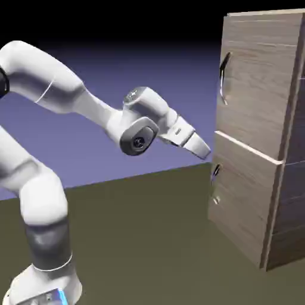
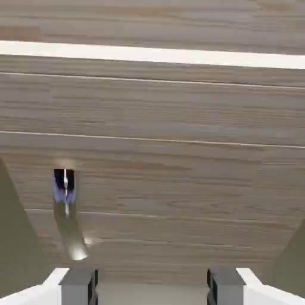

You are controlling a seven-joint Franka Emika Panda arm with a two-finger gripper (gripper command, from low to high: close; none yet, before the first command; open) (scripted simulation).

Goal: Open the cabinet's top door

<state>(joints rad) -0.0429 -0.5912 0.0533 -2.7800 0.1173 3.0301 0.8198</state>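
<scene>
The tall wood-grain cabinet (image 1: 262, 131) stands at the exterior view's right. Its top door (image 1: 253, 77) carries a long dark curved bar handle (image 1: 223, 77) near its left edge. My gripper (image 1: 204, 151) hangs left of the cabinet, level with the pale seam (image 1: 247, 149) and well below that handle, touching nothing. In the hand view the open gripper (image 2: 152, 289) shows two grey fingertips (image 2: 78, 285) far apart with nothing between them. They face the lower door's planks (image 2: 167, 179). The pale seam (image 2: 149, 55) runs across the top, with a strip of the top door (image 2: 149, 21) above it.
The shorter lower door (image 1: 244, 202) has a small dark handle (image 1: 215, 179), which appears shiny at the left in the hand view as the small handle (image 2: 65, 208). The olive floor (image 1: 149, 238) stretches between the robot base and the cabinet.
</scene>
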